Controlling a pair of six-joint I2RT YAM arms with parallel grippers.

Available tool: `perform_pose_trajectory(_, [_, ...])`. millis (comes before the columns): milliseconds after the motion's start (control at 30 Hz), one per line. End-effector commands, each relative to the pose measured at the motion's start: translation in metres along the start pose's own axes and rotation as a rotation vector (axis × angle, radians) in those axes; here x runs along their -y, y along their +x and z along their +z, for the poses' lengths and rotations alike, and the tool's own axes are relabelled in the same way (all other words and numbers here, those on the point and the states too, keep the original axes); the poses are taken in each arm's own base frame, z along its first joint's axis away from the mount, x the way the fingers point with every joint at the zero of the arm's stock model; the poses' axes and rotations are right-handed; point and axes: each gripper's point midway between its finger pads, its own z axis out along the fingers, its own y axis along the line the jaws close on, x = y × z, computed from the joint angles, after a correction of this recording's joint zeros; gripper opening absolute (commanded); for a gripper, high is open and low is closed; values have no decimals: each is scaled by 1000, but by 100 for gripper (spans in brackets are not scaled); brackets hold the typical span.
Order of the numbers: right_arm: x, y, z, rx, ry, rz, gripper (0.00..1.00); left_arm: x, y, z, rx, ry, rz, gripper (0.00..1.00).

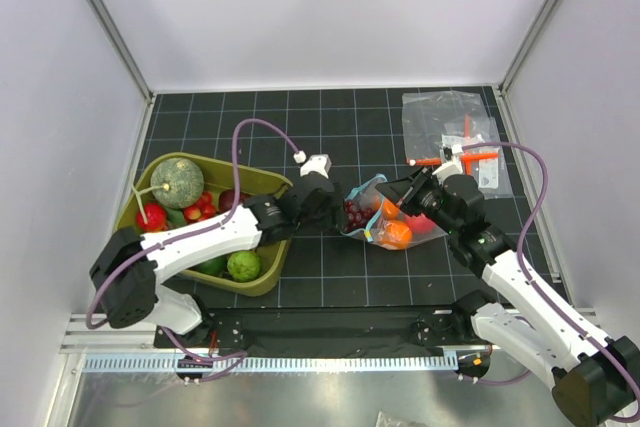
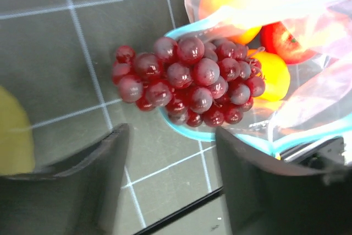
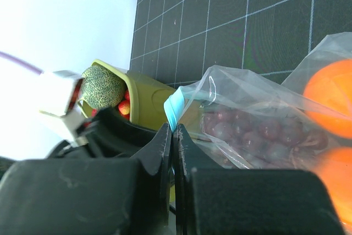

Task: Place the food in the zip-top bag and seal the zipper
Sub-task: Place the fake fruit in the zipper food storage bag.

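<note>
Left gripper (image 2: 171,160): jaws spread wide, nothing btw them; both dark fingers (image 2: 93,174) sit low in the wrist view w/ bare mat in the gap. Just ahead of them lie the grapes (image 2: 187,81); the bunch's long axis runs parallel to the line btw the two fingers, from the mat into the bag's mouth; approx half sits over the teal zipper (image 2: 206,135), the outer end rests on the mat outside. We judge the coming move to be a short nudge or re-grip along that axis, toward the bag (image 2: 313,108); the left arm is the nearer one for it.

Right gripper (image 3: 172,138): jaws pressed together, pinching the bag's upper lip at the zipper strip; that keeps the mouth lifted on the side facing the left arm.

Already inside: two oranges (image 2: 275,75) and the red fruit (image 2: 286,39), packed close behind the grapes; little room left, so we think the bunch may jam at the rim.

Further out: the olive tray (image 1: 235,169) beside the left arm, w/ the melon (image 1: 177,179) and green ball (image 1: 243,265); clear packets (image 1: 450,117) at far right, well apart; neither blocks the path. The zipper is not yet sealed.
</note>
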Motion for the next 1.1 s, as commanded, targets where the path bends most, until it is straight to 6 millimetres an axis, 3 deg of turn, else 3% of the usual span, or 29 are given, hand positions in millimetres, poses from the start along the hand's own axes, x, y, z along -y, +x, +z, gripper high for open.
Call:
perform_pose_trajectory(0, [-25, -16, -2, 60, -89, -10, 1, -12, -20, -21, 83, -51, 22, 70])
perform_pose_trajectory(67, [-25, -16, -2, 58, -89, -9, 1, -21, -18, -20, 87, -84, 18, 84])
perform_pose_trajectory(167, [-25, -16, -1, 57, -88, -8, 1, -24, -15, -15, 86, -102, -1, 92])
perform_pose_trajectory(533, [-24, -15, -1, 56, -86, -11, 1, -1, -31, 8, 120, -72, -85, 95])
perform_pose_trajectory(800, [-27, -16, -4, 59, -96, -9, 1, -1, -22, 29, 75, -31, -134, 100])
perform_pose_trajectory(1067, [-26, -15, -3, 54, -97, -3, 1, 10, -29, 44, 102, 50, -143, 99])
